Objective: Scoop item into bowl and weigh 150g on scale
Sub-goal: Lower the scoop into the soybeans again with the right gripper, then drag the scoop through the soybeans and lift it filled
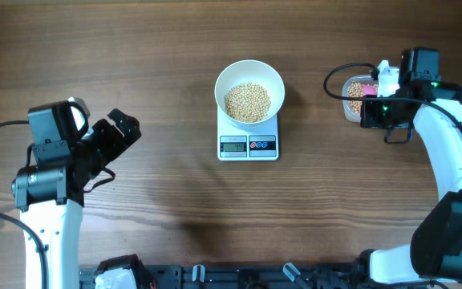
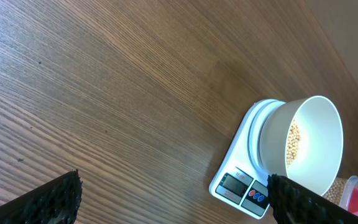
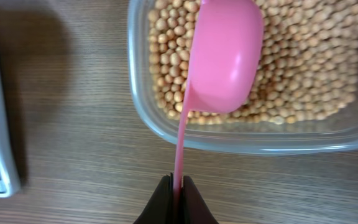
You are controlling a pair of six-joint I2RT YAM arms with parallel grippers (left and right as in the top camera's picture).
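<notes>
**Scoop over the tub, bowl ready on the scale**

My right tool (image 3: 178, 186) is clamped shut on the thin end of the pink scoop (image 3: 225, 56). I grip that far back so the cup can reach into the tub (image 3: 260, 142) while my fingers stay outside its wall. The cup hangs over the beans (image 3: 303, 68) toward one end of the tub, with its rounded back facing my wrist camera. I cannot tell whether it touches the beans or carries any.

The bowl (image 1: 249, 71) sits centred on the scale (image 1: 249, 147), so each load gets weighed as it lands. A layer of beans already covers its bottom. The display (image 1: 233, 145) is too small for me to read, so I cannot say how close I am to the target weight.

The tub stands on the counter (image 1: 175, 209) to the right of the scale, near it but not touching. I judge this keeps the carry short.

My left tool (image 2: 173, 186) is spread wide and holds nothing. It is parked well off to the left, I think to leave the path clear.

The step in hand looks like taking another load. The bare counter between tub and bowl is where beans could roll off, and loads should shrink as the weight nears the mark.
</notes>
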